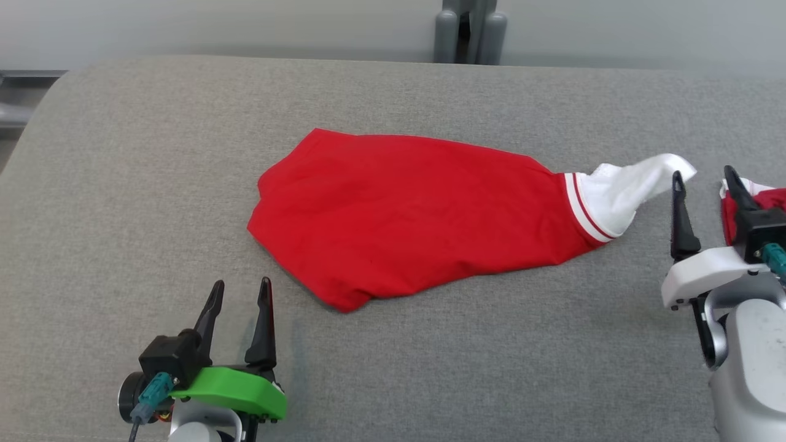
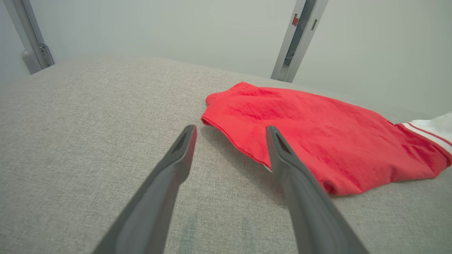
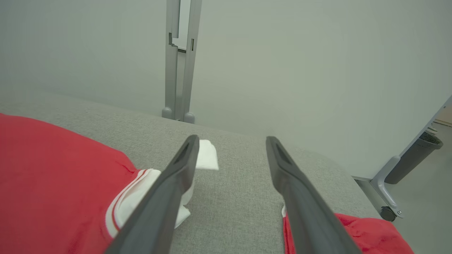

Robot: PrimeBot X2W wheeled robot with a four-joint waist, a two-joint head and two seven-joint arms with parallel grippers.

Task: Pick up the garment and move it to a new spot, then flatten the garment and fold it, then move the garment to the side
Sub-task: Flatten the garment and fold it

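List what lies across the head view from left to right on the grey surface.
left hand → red body of the garment → striped band → white fabric end → right hand → red piece of cloth at the right edge

Nothing to read right now: no lettering, label, brand mark, number or sign comes through legibly in any view. The red garment [image 1: 405, 209] shows plain cloth on its upturned side, with just striped trim at one end.
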